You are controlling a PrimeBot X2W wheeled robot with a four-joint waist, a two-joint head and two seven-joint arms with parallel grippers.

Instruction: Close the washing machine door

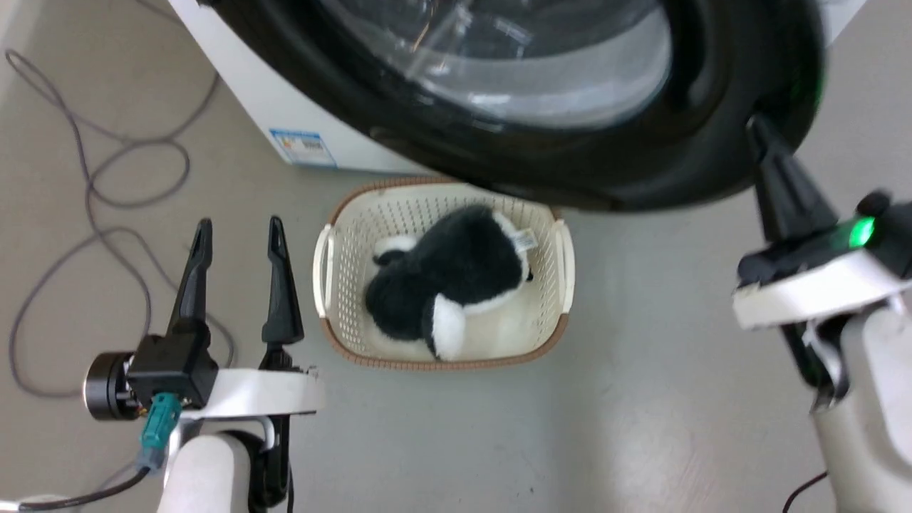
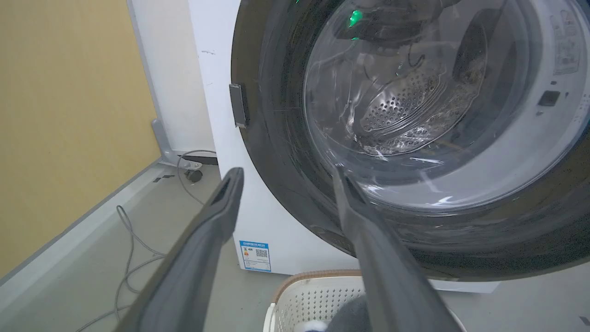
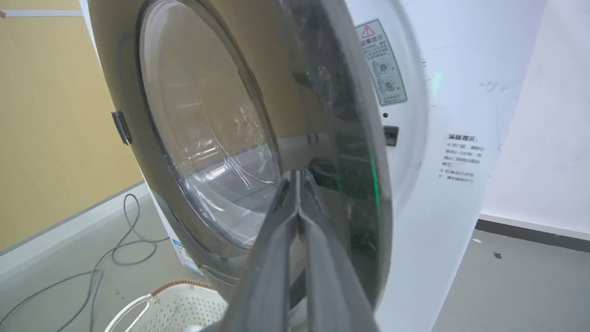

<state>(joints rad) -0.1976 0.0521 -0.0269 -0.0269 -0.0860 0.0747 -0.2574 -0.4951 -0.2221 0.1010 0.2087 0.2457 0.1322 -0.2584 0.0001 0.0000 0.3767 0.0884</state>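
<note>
The door [image 1: 641,171] runs off the head view's top edge, its rim blurred, and hides most of the machine [image 1: 281,100] and part of the far rim of the basket [image 1: 349,285]. The tips of the right gripper [image 1: 757,128] merge with that dark rim, so contact cannot be told. The left wrist view's bottom edge cuts the basket. Print on the sticker [image 2: 255,255] and the warning label [image 3: 381,62] is too small to read.

My fingers [image 2: 382,267] look matt grey; door [image 2: 276,152] rim glossy black, glass clear; at six o'clock, perforated plastic basket [image 2: 313,297].
</note>
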